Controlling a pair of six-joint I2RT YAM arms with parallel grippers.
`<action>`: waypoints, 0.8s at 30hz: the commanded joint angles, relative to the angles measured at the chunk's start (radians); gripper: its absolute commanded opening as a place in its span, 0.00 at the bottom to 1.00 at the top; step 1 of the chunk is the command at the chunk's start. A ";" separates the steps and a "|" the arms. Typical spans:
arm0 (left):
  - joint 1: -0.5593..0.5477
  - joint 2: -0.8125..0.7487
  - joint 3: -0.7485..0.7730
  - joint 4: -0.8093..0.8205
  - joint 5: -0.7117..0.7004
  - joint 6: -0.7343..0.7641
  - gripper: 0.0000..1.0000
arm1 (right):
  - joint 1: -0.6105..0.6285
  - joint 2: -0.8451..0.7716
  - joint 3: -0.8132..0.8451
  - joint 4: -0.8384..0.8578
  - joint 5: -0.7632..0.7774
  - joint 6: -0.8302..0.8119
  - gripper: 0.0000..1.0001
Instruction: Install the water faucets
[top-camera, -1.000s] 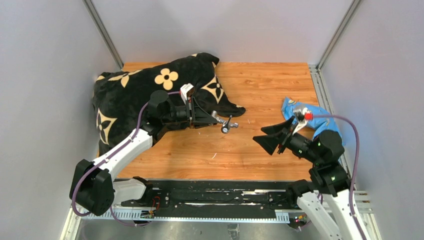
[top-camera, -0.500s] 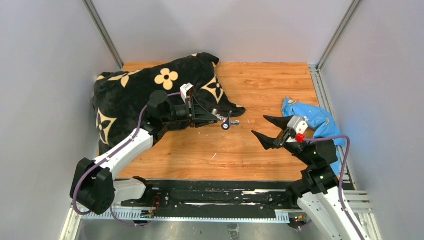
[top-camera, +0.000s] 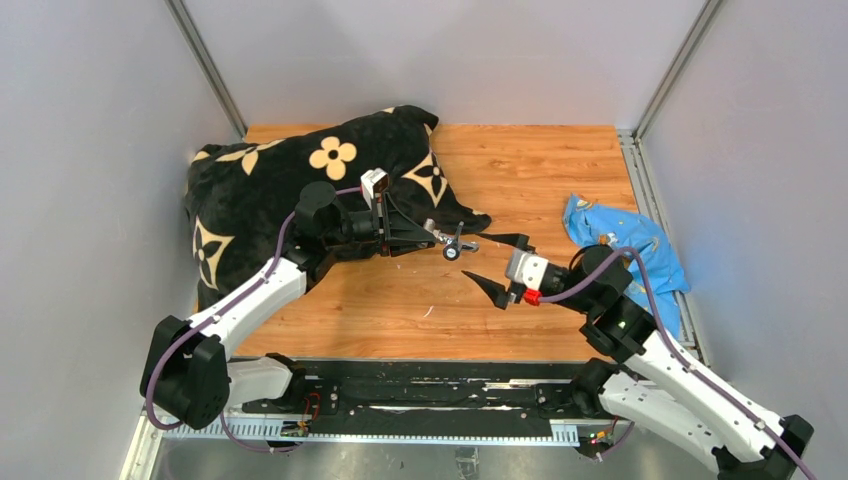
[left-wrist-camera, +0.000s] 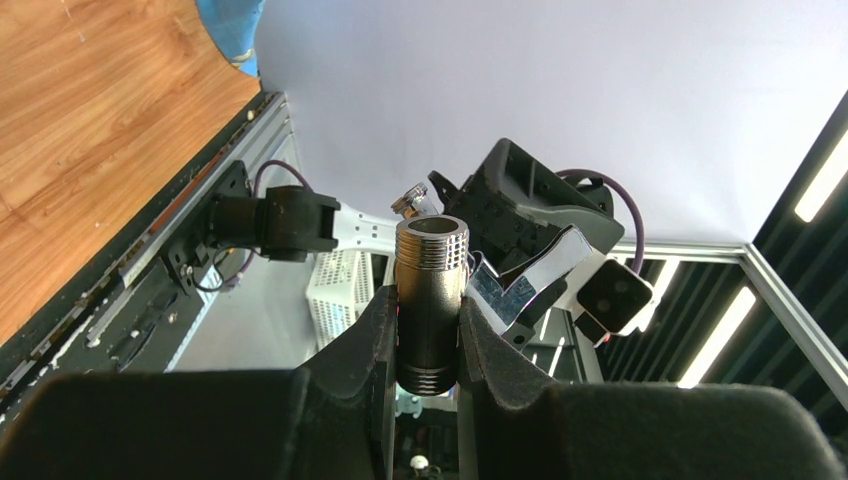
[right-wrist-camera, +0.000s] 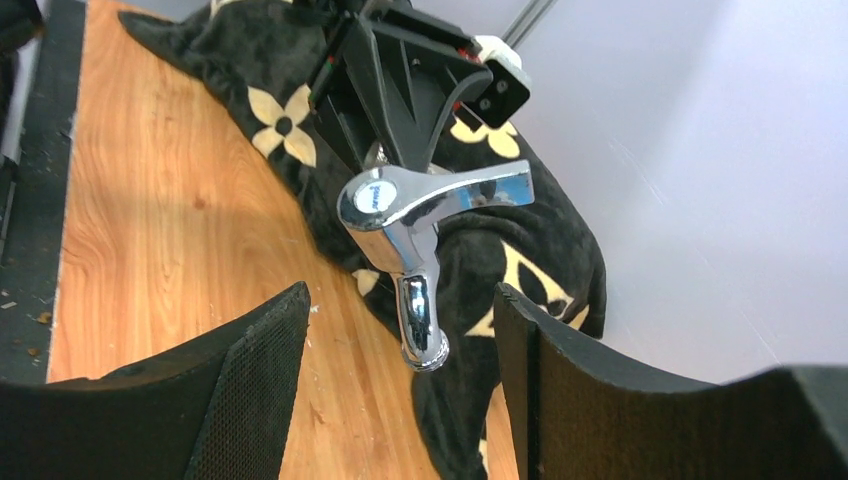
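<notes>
My left gripper (top-camera: 428, 232) is shut on the short threaded silver fitting (left-wrist-camera: 430, 300), holding it above the table by the blanket's edge. The chrome tap (right-wrist-camera: 420, 230), with its lever handle and downturned spout, stands off the table just beyond the left fingertips, and also shows in the top view (top-camera: 455, 245). I cannot tell how the tap joins the fitting. My right gripper (top-camera: 503, 265) is open right in front of the tap. In the right wrist view the spout hangs between the spread fingers (right-wrist-camera: 250, 360) without touching them.
The black blanket with tan flowers (top-camera: 260, 180) covers the far left of the wooden table (top-camera: 540, 170). A blue plastic bag (top-camera: 625, 235) lies at the right edge, behind my right arm. Grey walls close in both sides and the back.
My right arm has swung left from beside the blue bag to just in front of the tap, jaws open throughout. My left arm has hardly moved.
</notes>
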 joint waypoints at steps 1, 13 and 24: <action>0.006 -0.026 0.010 0.057 0.020 -0.015 0.00 | 0.018 0.033 0.003 0.070 0.047 -0.063 0.66; 0.005 -0.038 0.007 0.057 0.035 -0.010 0.00 | 0.018 0.133 0.014 0.127 0.019 -0.070 0.64; 0.006 -0.055 -0.012 0.057 0.034 -0.002 0.00 | 0.017 0.193 0.022 0.188 -0.008 0.007 0.43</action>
